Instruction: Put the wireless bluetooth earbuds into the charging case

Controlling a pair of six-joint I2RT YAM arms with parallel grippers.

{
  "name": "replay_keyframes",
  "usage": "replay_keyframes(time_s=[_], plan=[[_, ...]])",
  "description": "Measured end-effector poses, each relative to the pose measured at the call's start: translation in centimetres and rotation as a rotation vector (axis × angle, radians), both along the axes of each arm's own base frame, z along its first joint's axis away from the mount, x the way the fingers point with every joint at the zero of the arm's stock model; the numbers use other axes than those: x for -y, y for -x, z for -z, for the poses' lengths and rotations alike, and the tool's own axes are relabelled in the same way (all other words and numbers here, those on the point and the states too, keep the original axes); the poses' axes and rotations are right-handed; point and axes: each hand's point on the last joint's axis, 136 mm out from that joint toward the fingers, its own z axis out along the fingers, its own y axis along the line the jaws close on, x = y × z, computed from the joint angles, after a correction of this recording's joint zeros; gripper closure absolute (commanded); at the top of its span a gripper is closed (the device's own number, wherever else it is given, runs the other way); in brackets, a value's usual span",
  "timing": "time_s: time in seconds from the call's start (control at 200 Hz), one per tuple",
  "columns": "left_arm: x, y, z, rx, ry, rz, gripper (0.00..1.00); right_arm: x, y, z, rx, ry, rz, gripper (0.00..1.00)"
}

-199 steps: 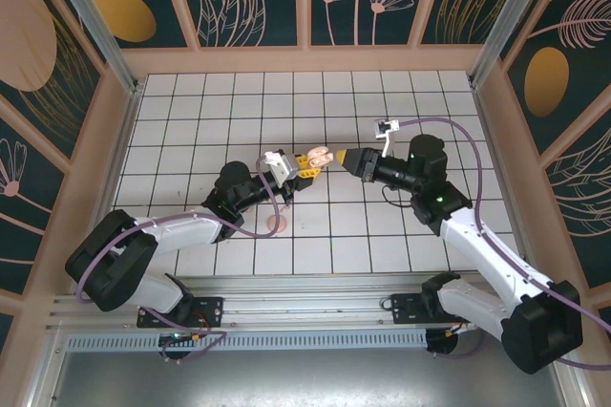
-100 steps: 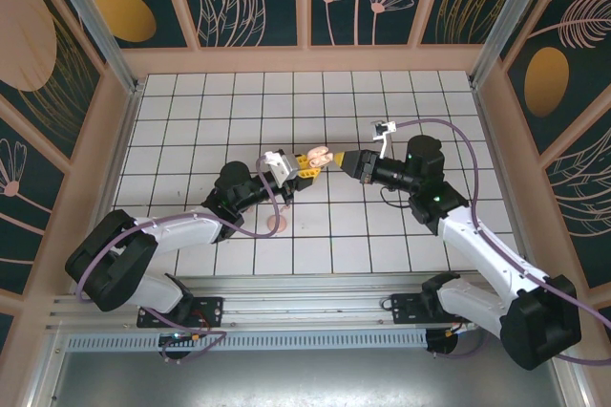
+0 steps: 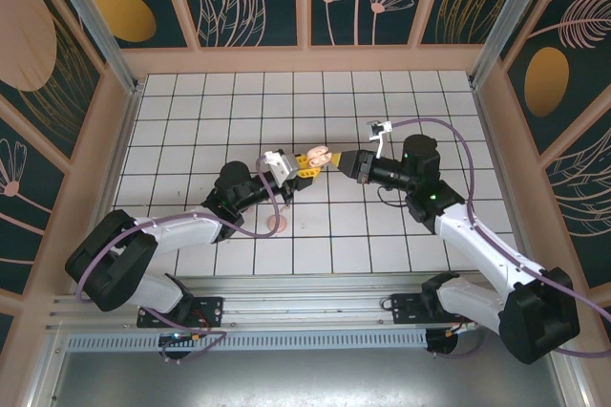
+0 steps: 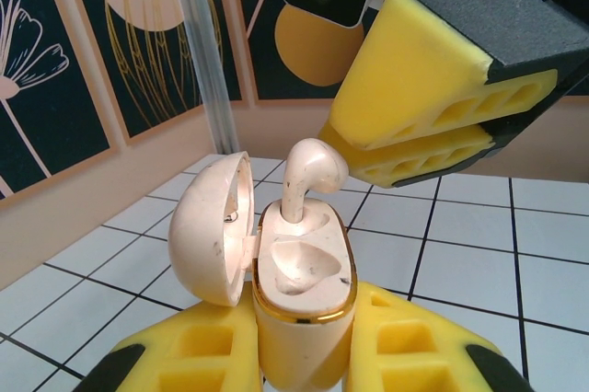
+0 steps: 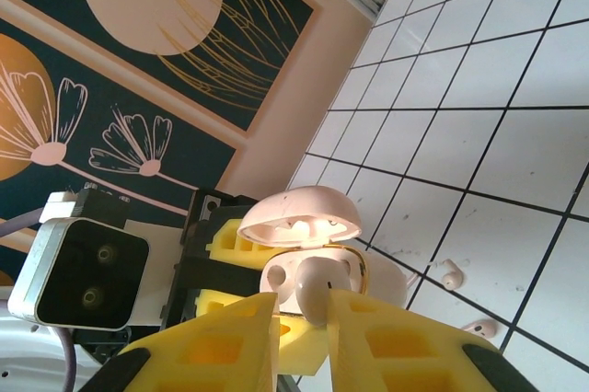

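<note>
**Bud at the socket, case held up**

My left fingers [image 3: 305, 167] are clamped tight on the case [image 4: 304, 272]. They hold it off the surface [image 3: 382, 101] with the lid [image 4: 216, 226] swung open, so the sockets face my other arm. My right fingers [image 3: 342, 161] are all but closed, tips right at the head of the bud [image 4: 308, 171], which stands stem-down in the far socket. The near socket is empty.

The left wrist view shows the bud upright, and I reckon it isn't seated flush; I can't tell there whether the right fingers pinch it. The right wrist view puts it between the tips and also catches two pale bits [image 5: 451, 274] on the surface below. One may be the second bud.
</note>
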Motion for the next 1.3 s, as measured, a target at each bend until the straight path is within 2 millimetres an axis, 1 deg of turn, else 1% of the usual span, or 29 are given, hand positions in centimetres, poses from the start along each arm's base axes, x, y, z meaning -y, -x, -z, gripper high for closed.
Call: replay_keyframes(time_s=[0.39,0.686,0.886,0.966,1.096,1.231,1.301], plan=[[-0.2,-0.3,-0.1,0.001,0.002,-0.022,0.87,-0.7,0.3,0.1,0.001,-0.003,-0.022,0.81],[-0.2,-0.3,-0.1,0.001,0.002,-0.021,0.87,-1.6,0.8,0.3,0.001,-0.004,-0.053,0.8],[-0.2,-0.3,-0.1,0.001,0.002,-0.021,0.87,-1.7,0.9,0.5,-0.002,0.002,-0.054,0.75],[-0.2,-0.2,-0.2,0.002,0.003,-0.018,0.87,-1.5,1.1,0.6,-0.01,0.013,-0.052,0.71],[-0.2,-0.2,-0.3,0.005,0.004,-0.014,0.87,-1.0,1.4,0.3,-0.001,0.029,-0.042,0.68],[-0.1,-0.1,-0.3,0.006,0.005,-0.011,0.87,-0.3,0.6,-0.7,0.021,0.042,-0.003,0.67],[-0.2,-0.1,-0.4,0.007,0.007,-0.011,0.87,-0.1,0.3,-0.9,0.026,0.05,0.012,0.62]])
